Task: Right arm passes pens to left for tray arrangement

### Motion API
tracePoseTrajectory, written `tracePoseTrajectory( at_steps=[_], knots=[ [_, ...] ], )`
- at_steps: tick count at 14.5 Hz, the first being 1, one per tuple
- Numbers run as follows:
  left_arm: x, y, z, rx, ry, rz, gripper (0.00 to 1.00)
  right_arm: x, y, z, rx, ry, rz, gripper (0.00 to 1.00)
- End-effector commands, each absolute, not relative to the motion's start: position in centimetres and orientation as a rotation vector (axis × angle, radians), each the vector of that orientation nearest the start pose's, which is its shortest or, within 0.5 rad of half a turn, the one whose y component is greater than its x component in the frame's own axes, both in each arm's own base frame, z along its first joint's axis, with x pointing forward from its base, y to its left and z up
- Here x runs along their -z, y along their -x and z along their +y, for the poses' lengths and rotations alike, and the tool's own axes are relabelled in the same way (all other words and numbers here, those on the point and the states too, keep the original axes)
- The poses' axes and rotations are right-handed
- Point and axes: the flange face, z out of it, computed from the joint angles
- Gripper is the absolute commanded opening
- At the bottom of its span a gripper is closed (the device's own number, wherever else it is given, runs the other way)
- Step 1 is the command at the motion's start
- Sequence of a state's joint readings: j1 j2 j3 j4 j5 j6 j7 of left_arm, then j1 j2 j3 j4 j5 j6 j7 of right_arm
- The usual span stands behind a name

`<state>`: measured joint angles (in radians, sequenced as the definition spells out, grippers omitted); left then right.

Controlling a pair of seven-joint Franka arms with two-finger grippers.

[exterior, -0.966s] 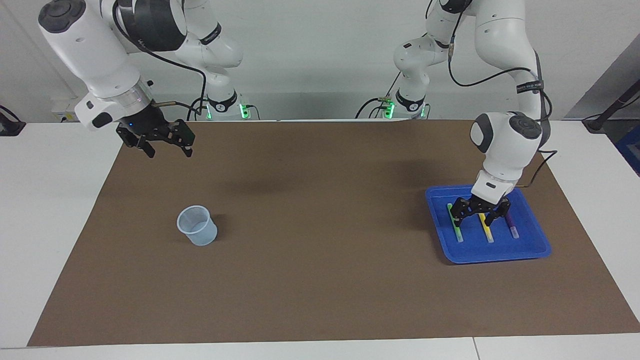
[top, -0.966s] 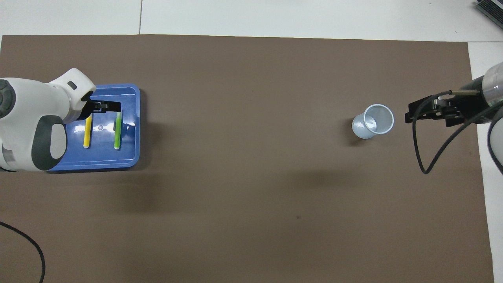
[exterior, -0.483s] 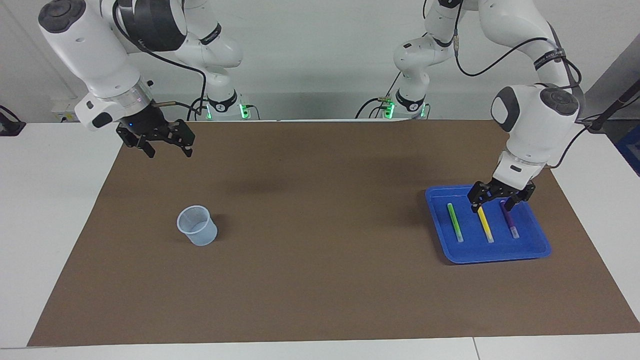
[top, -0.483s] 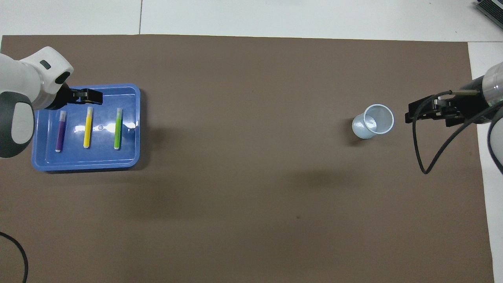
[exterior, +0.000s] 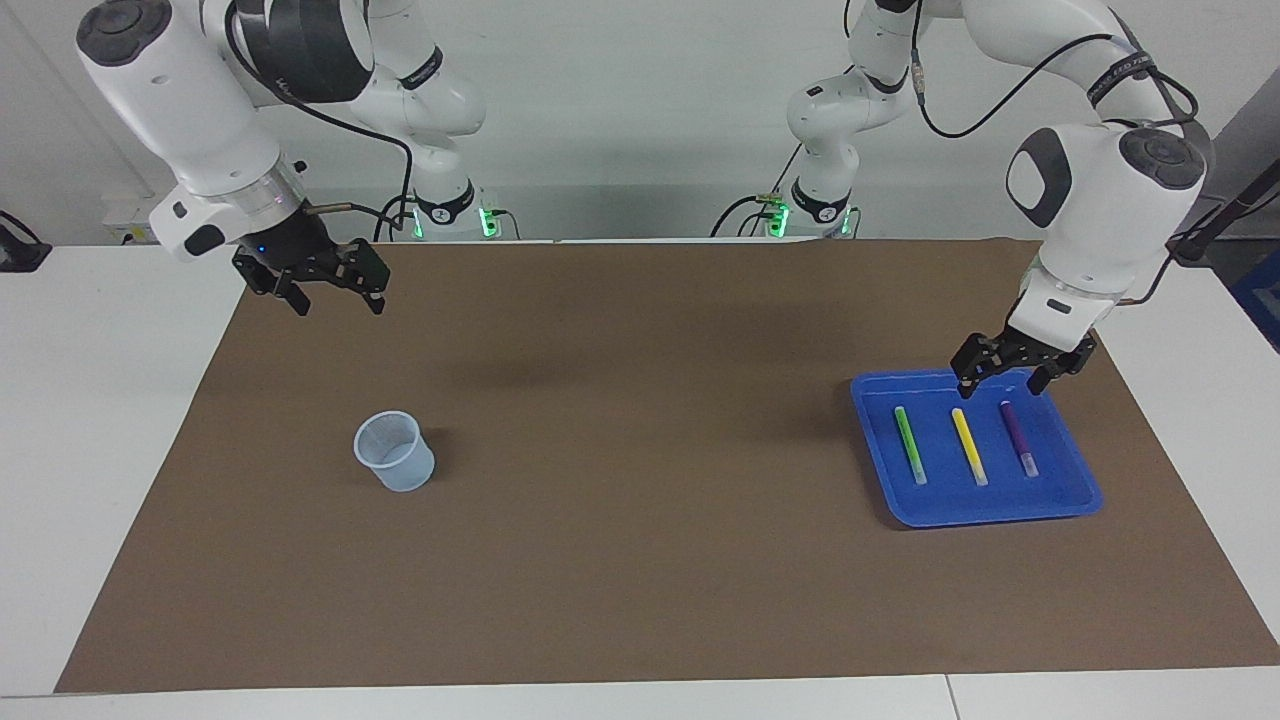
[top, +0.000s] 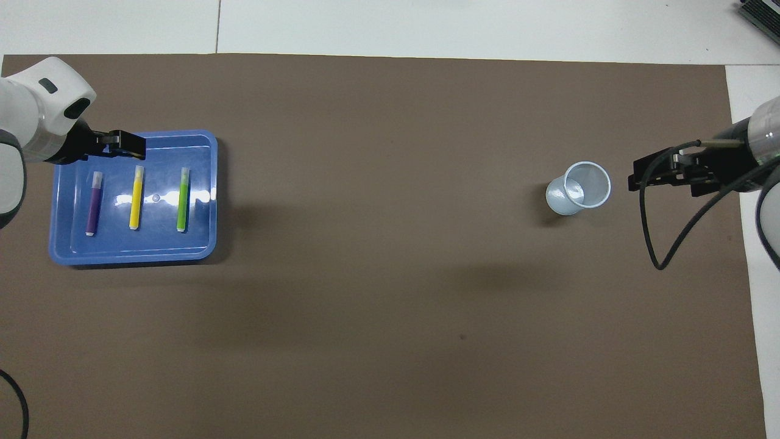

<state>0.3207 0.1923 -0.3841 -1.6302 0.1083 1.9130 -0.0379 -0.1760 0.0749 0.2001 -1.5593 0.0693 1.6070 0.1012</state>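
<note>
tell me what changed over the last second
The left hand rose almost straight up from above the pens in the blue tray; it now hangs open and empty high above the tray. The green pen, yellow pen and purple pen stayed put, side by side. The right hand and the cup did not move.

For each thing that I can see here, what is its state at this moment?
Green pen: lying flat in the tray.
Yellow pen: lying flat in the tray.
Purple pen: lying flat in the tray.
Tray: flat on the mat.
Cup: upright, empty.
Left tool: open, empty, high above the tray.
Right tool: open, empty, waiting.
</note>
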Motion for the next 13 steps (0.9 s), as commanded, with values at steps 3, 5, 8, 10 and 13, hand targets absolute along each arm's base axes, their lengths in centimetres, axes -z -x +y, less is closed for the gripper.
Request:
tracePoseTrajectory(
  at_steps=[3, 5, 8, 10, 13],
  knots=[
    [-53.5, -61.8, -2.2, 0.124, 3.092, 0.07, 1.0, -59.3, -57.3, 1.6, -0.038, 3.068, 0.116, 1.0],
    [-54.0, -61.4, -2.1, 0.117, 3.086, 0.074, 1.0, -59.3, -57.3, 1.6, -0.038, 3.068, 0.116, 1.0],
    [-55.3, -60.4, -2.9, 0.109, 3.073, 0.094, 1.0, -59.3, -57.3, 1.6, -0.038, 3.068, 0.116, 1.0],
    [-56.4, -59.5, -3.6, 0.104, 3.054, 0.101, 1.0, -59.3, -57.3, 1.6, -0.038, 3.068, 0.116, 1.0],
    [-57.2, -58.2, -3.3, 0.048, 3.04, 0.091, 1.0, -59.3, -57.3, 1.7, -0.04, 3.069, 0.111, 1.0]
  ],
)
